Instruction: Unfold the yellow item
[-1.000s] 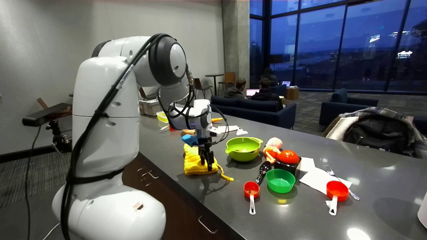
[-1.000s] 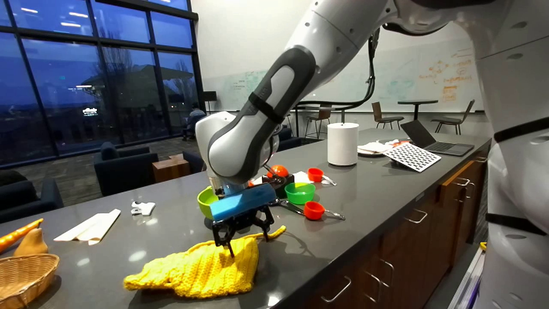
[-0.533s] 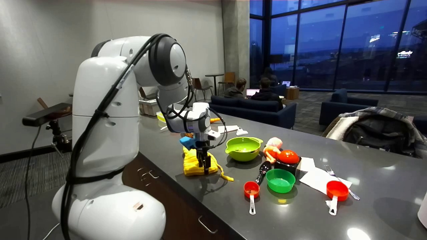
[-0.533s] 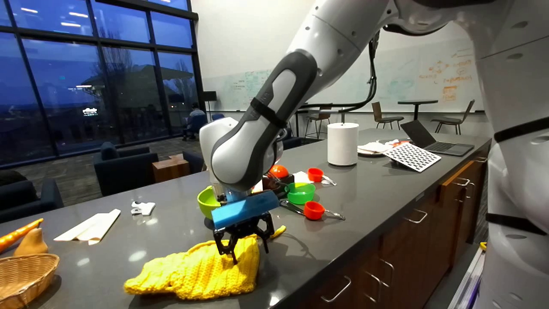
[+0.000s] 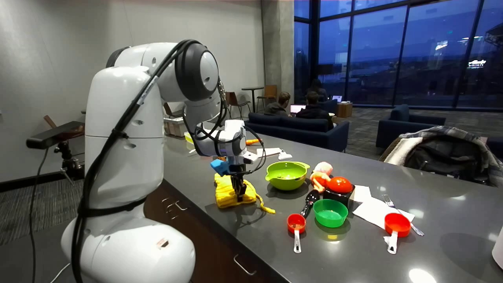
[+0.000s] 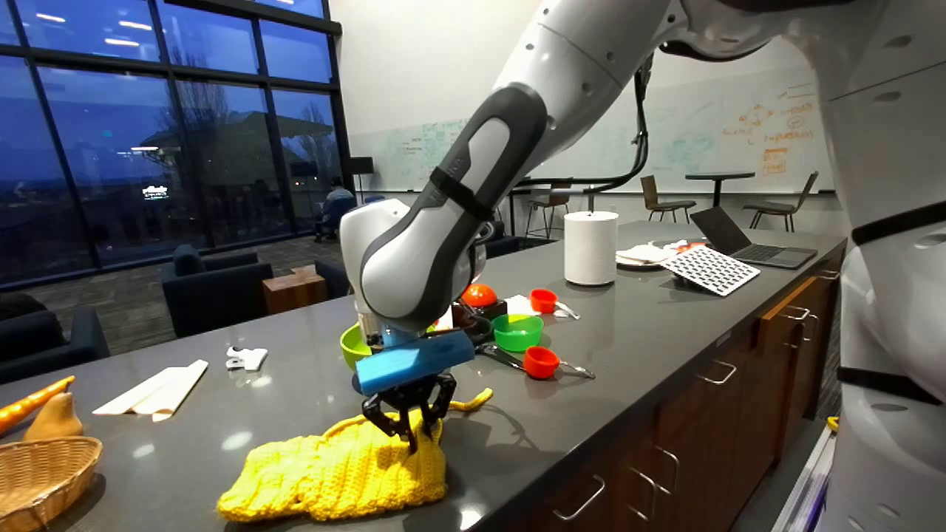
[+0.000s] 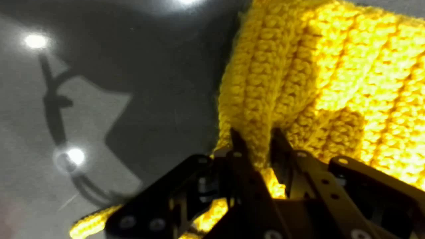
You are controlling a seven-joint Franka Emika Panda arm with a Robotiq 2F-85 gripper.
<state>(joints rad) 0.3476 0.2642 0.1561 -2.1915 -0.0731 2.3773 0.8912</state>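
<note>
The yellow item (image 6: 347, 473) is a knitted, ribbed cloth lying rumpled on the dark counter, with a thin yellow cord (image 6: 477, 401) trailing from one end. In both exterior views my gripper (image 5: 240, 196) points down into the end of the cloth near that cord. The wrist view shows the yellow item (image 7: 365, 66) filling the right side, and a fold of it bunched up between the two fingers of my gripper (image 7: 255, 136). The jaws stand close together with that fold pinched between them. Some of the cloth underneath the gripper is hidden.
A lime-green bowl (image 5: 288, 181) stands close beside the cloth. Farther along are a red measuring cup (image 5: 296, 226), a green cup (image 5: 331, 218) and a black spoon (image 5: 310, 202). A wicker basket (image 6: 52, 473) sits at the cloth's far end. The counter's edge runs nearby.
My gripper came down into the cloth, then its wide-spread fingers drew together. The cloth's near end has bunched up between them, and its surface has shifted slightly.
</note>
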